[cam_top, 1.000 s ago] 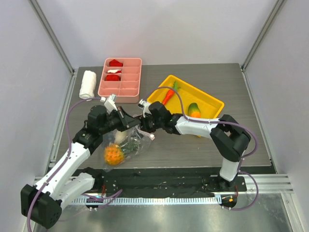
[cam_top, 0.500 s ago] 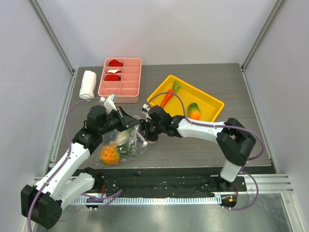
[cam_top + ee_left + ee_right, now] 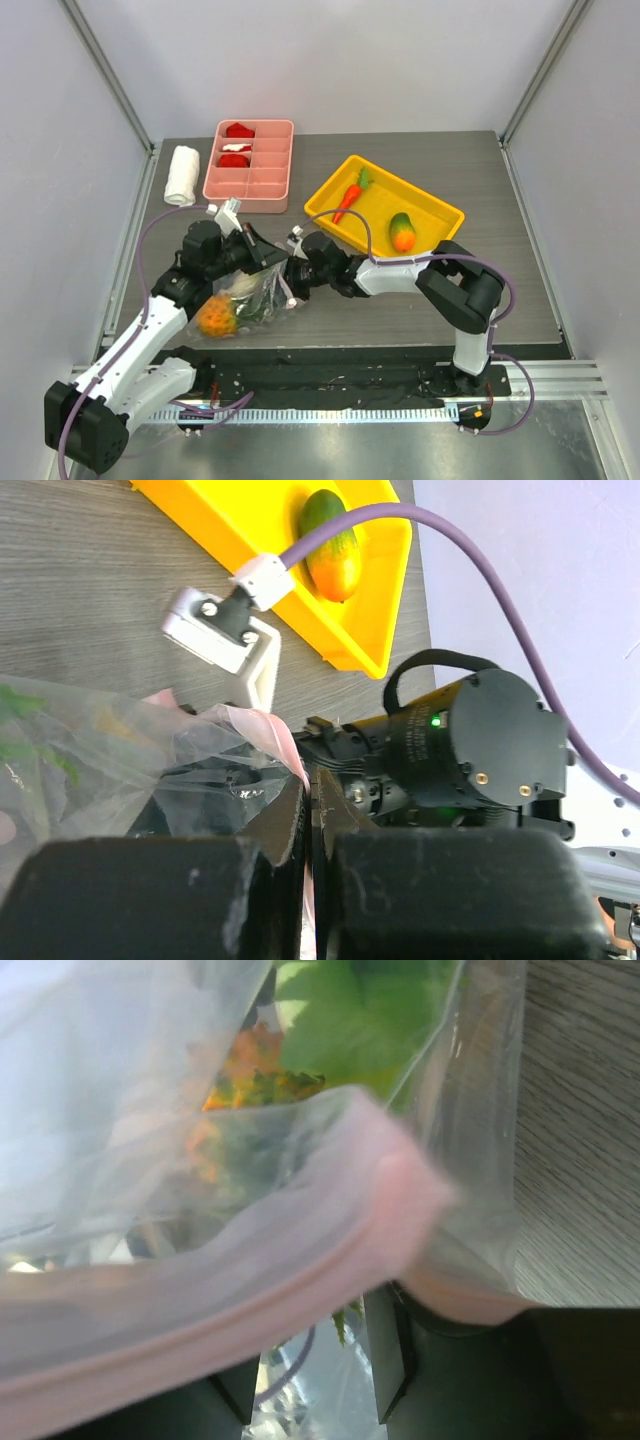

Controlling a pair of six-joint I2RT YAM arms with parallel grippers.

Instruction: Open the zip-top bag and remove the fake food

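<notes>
The zip-top bag (image 3: 258,298) lies left of centre in the top view, on the wooden table (image 3: 420,310), a pineapple (image 3: 213,318) inside it; the left gripper (image 3: 310,810) is clenched on its pink zip strip (image 3: 270,730); the right gripper (image 3: 290,278) sits at the bag's mouth, its fingers (image 3: 392,1360) slightly parted with film between, grip uncertain; the carrot (image 3: 349,196) and mango (image 3: 402,231) rest in the yellow tray (image 3: 455,213), upper right.

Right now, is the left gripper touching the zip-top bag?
Touching. The left wrist view shows the left gripper shut on the zip-top bag, with the bag's pink zip edge running down into the thin slit between its jaws.
</notes>
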